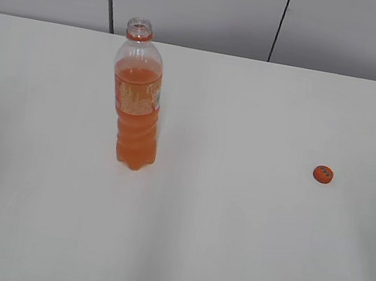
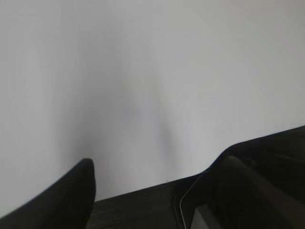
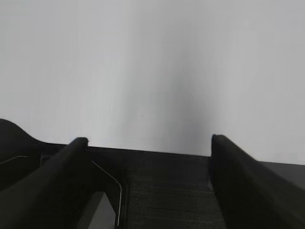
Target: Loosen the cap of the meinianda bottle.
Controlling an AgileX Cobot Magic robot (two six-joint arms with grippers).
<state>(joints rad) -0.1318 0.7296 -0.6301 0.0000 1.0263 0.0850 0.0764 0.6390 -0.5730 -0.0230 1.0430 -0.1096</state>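
**White table, grey panelled wall**

You see a broad matte white tabletop (image 1: 228, 248) filling most of the frame. Along the top edge runs a pale grey panelled wall (image 1: 196, 5), split by two dark vertical seams. Light is soft and even.

Exterior view: bright, even, diffuse lighting with no glare. The white table (image 1: 231, 227) is near overexposure and shows little texture. The bottle (image 1: 136, 106) is sharp and casts only a faint, soft shadow at its base toward 5 o'clock. Broad, weak grey bands cross the table toward 6 and 7 o'clock. The cap (image 1: 322, 174) is in focus.

Left wrist view: soft and out of focus throughout. A diffuse grey shadow runs from 12 to 6 o'clock. The dark finger (image 2: 71, 200) at 7 o'clock is blurred.

Right wrist view: similar softness, with a grey band from 12 to 5 o'clock. The fingers (image 3: 238, 186) are underexposed.
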